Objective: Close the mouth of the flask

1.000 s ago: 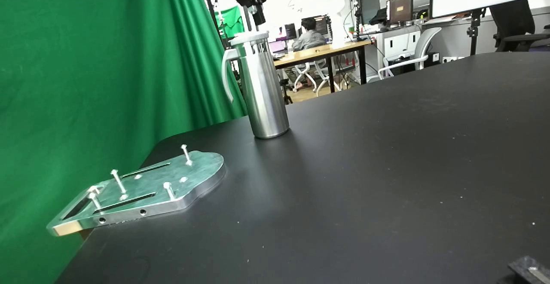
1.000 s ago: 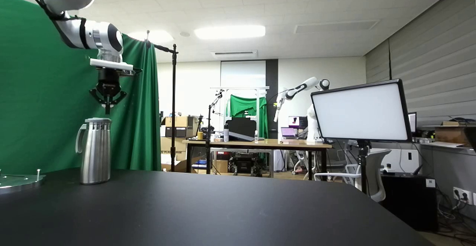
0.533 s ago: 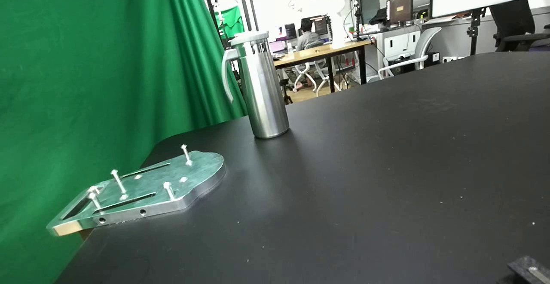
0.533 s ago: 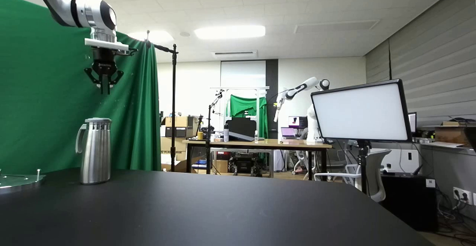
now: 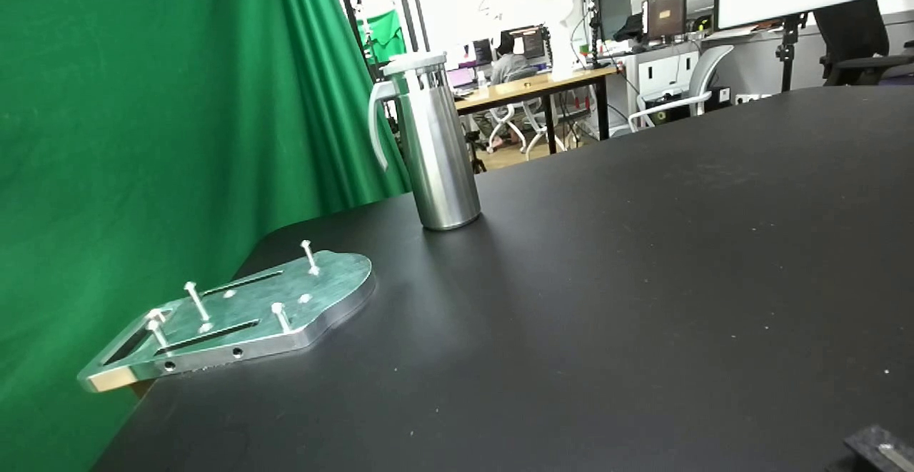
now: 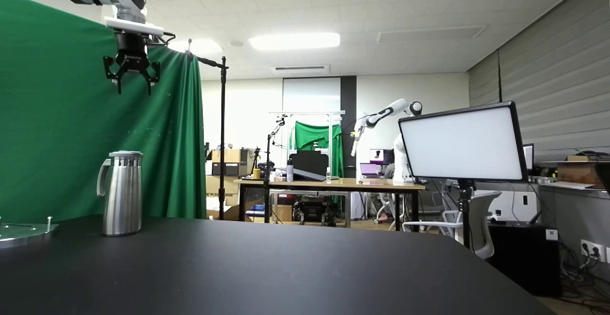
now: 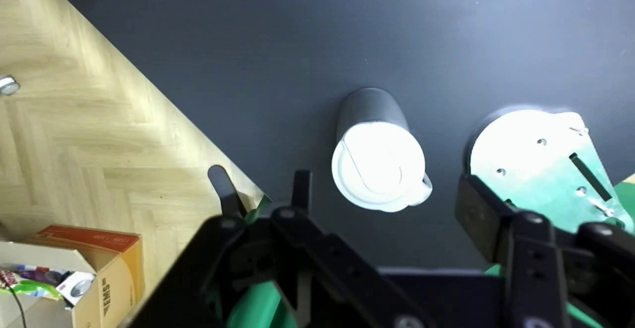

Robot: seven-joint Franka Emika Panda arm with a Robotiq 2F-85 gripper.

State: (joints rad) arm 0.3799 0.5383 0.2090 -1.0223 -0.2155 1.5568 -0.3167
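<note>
The flask (image 5: 444, 151) is a tall brushed-steel cylinder standing upright on the black table, its pale handle (image 5: 378, 122) on one side. At its mouth (image 6: 126, 154) sits a pale cap, flat and level in both exterior views. From above, in the wrist view, the flask's top (image 7: 379, 169) is a bright white disc with a thin curved seam; glare hides finer detail. My gripper (image 6: 134, 93) hangs well above the flask, pointing down, its fingers spread wide with nothing between them. In the wrist view a finger (image 7: 301, 191) stands on either side of the disc.
A flat plate with upright pegs (image 5: 250, 315) lies by the table's edge, close to the flask on its handle side. Behind hangs a green curtain (image 6: 62, 115). The table edge borders a wooden floor (image 7: 99, 119), with a cardboard box (image 7: 114, 288) there.
My gripper has risen from just above the flask's top and left the other exterior picture. Its fingers have gone from together to wide apart. The flask has not moved.
</note>
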